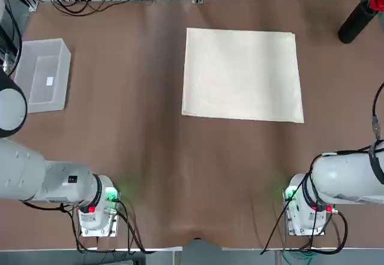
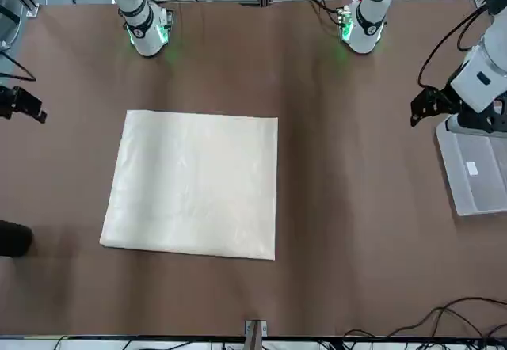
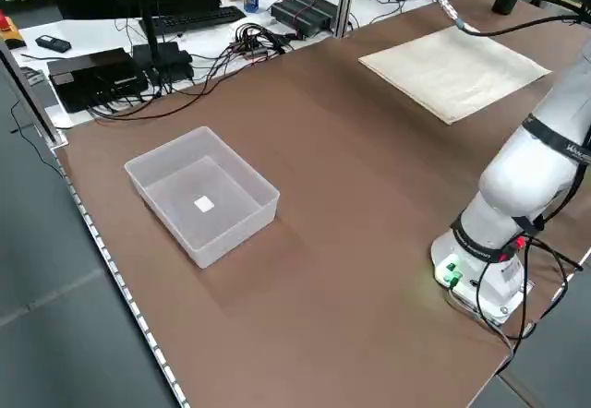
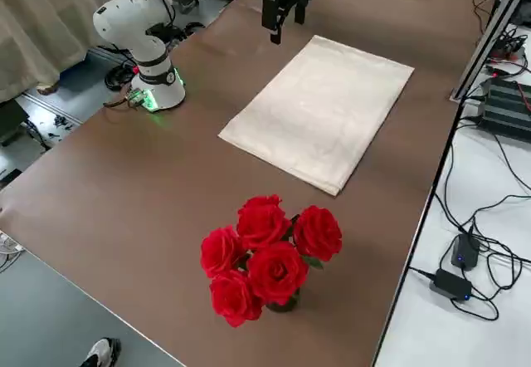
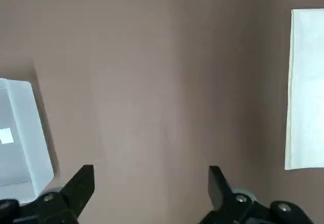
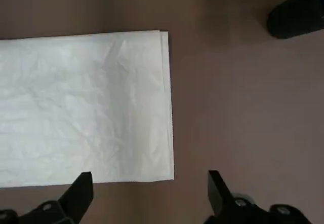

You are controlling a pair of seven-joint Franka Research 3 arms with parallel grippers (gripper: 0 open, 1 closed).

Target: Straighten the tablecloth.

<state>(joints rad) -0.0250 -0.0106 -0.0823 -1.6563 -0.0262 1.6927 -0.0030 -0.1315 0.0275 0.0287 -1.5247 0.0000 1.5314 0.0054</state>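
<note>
One cloth point(image 1: 243, 75) lies flat in the top view, upper right of centre, its long axis running left to right; neither gripper shows there. Front view: the right gripper point(image 2: 30, 104), at the left edge, looks nearer the cloth than the left gripper point(image 2: 428, 106), upper right. Right side view: roses point(image 4: 274, 259) at lower centre, their blooms mostly cut off in the top view. Left wrist view: fingers wide, nothing between. Right wrist view: fingers wide and empty, doubled cloth edge visible, so its reach should be shorter
</note>
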